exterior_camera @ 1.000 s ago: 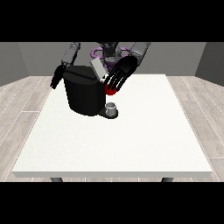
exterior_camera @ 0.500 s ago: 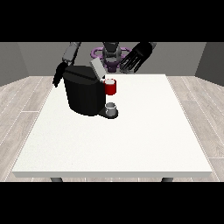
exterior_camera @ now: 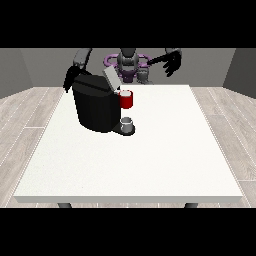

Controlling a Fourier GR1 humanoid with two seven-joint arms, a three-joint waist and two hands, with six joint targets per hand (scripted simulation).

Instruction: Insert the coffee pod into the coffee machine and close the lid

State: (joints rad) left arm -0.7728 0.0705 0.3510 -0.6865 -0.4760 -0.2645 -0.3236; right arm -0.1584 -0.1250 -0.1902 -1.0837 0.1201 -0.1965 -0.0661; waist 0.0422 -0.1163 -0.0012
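Observation:
The black coffee machine point(exterior_camera: 97, 107) stands on the left half of the white table point(exterior_camera: 165, 150). Its grey lid point(exterior_camera: 111, 78) is tilted up and open. A red thing at the machine point(exterior_camera: 126, 99) sits at its front top, and a grey thing point(exterior_camera: 127, 123) rests on the base below it. The hand at the view's right point(exterior_camera: 172, 63) hangs in the air behind the table's far edge, well apart from the machine, fingers relaxed and holding nothing. The hand at the view's left point(exterior_camera: 70, 80) is behind the machine's back left corner, partly hidden.
The robot's torso point(exterior_camera: 128, 64) is behind the far edge of the table. The table's near and right parts stretch out in front of the machine. Wooden floor surrounds the table.
The hand at the view's right has lifted away from the machine's front, moving up and to the right. The hand at the view's left has stayed behind the machine.

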